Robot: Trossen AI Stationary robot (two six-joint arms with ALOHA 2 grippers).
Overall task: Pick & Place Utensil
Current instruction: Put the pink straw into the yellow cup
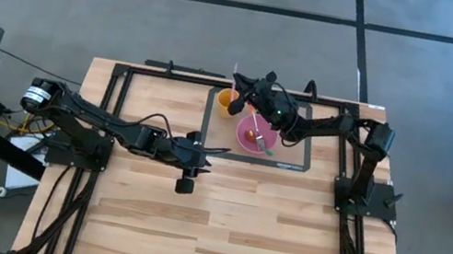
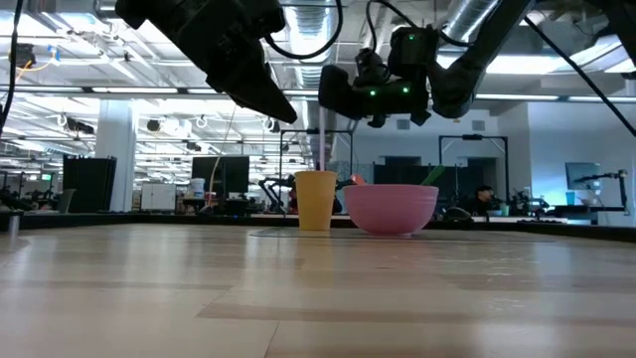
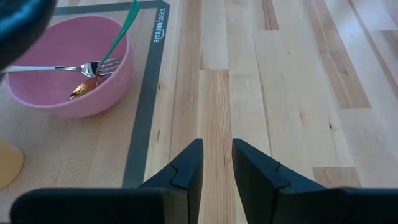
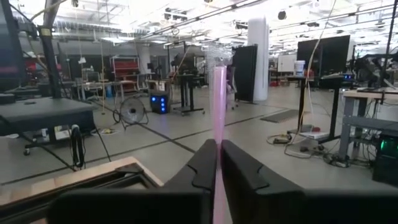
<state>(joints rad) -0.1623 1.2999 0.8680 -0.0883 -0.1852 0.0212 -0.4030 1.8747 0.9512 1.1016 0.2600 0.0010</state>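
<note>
The left gripper (image 3: 216, 163) hangs over the bare wooden desk (image 3: 292, 93), its fingers a narrow gap apart. On the mat (image 3: 93, 143) sits a pink bowl (image 3: 37, 93) holding a fork (image 3: 62, 68) and a gold spoon (image 3: 82, 89) with a green handle (image 3: 121, 31).

Pink bowl (image 1: 255, 137), yellow cup (image 1: 226, 100), grey mat (image 1: 297, 153).

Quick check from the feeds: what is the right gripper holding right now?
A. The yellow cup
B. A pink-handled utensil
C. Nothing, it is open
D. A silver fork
B: in the right wrist view the right gripper is closed on a pink-handled utensil that stands up between its fingers, while the silver fork lies in the pink bowl.
</note>
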